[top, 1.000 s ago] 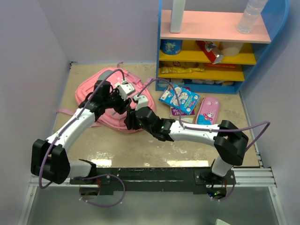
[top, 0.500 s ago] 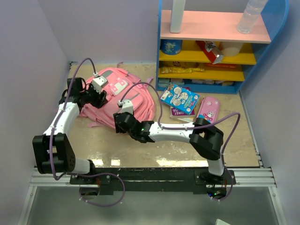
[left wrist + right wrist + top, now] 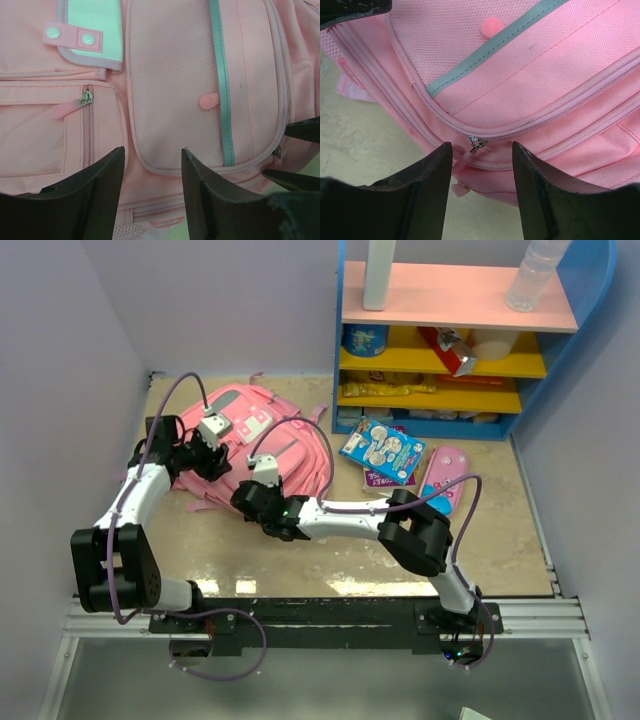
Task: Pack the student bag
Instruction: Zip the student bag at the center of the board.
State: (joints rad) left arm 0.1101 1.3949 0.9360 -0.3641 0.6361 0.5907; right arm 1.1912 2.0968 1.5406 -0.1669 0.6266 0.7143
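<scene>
Right arm is stretched low and leftward, right gripper (image 3: 482, 150) spread astride a metal zipper pull (image 3: 476, 145) | left gripper (image 3: 152, 155) is held spread over the large soft pink fabric student bag (image 3: 290, 455), laid flat on the tan table (image 3: 300, 560), far left | blue picture book (image 3: 382, 448) and glossy pink oval pencil case (image 3: 443, 477) are seen alongside | bag's left edge is hidden by the left arm.

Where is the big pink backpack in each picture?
Top external: the student bag lies left of centre on the table.
Left wrist: the student bag fills nearly the whole picture, beyond the jaws.
Right wrist: it fills the top and right; table shows lower left.
Shared landmark: the teal stripe with its round pink tab, in both wrist views.
</scene>
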